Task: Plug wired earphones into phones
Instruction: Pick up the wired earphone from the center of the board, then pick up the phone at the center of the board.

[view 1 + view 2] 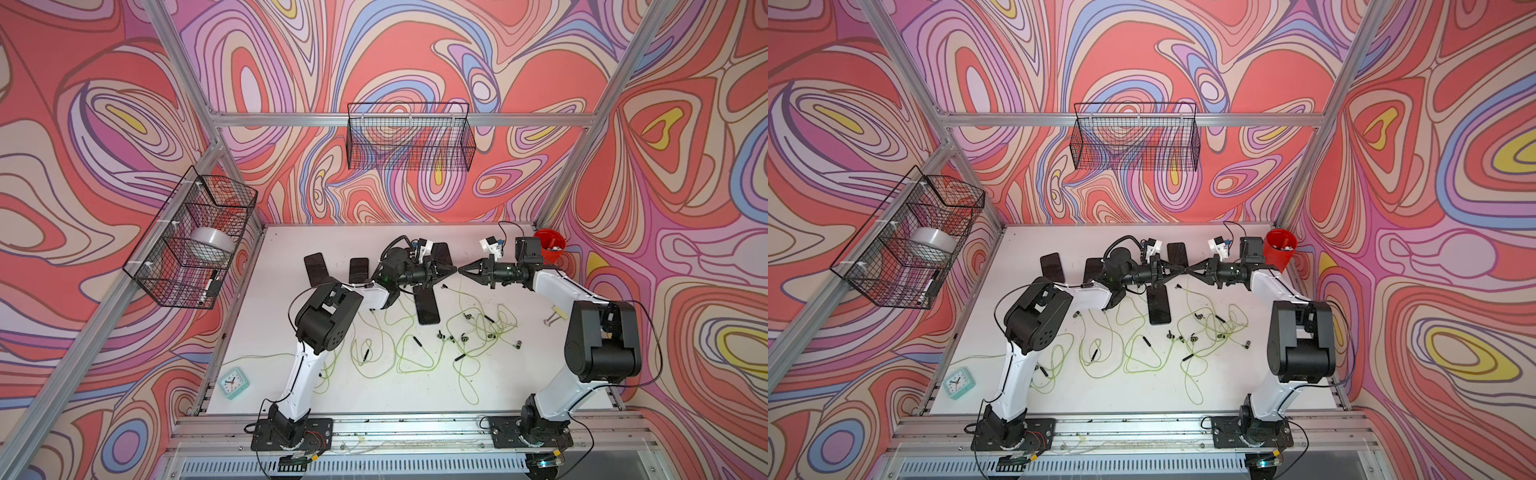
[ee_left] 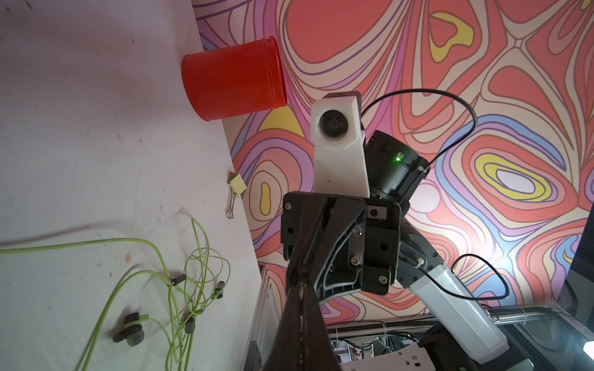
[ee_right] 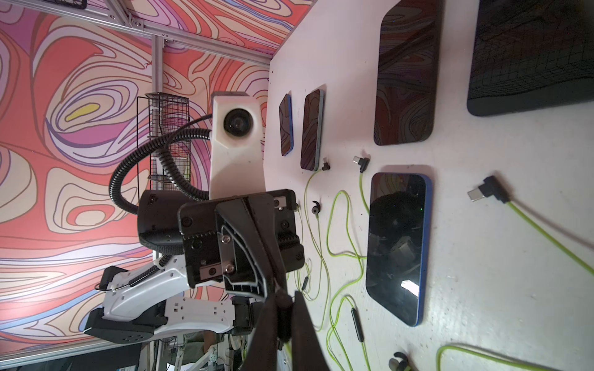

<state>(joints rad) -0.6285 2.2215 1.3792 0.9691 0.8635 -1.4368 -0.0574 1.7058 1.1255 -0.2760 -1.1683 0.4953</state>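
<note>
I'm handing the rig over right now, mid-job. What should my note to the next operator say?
Left gripper: shut, raised over the back of the white table.
Right gripper: shut, tip to tip with it; whether they pinch anything is unclear.
Five flat black phones lie on the table; thin yellow-green wired earphones sprawl tangled in front of them.
Done: nothing seen plugged in; three dark plugs lie loose beside phones.
Left: seat a plug in every phone.

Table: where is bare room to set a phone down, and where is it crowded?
Bare: the table's far-left corner beside the leftmost phone; the near-right patch between earphone cables and right arm. Crowded: the middle, with cables and phones.
</note>
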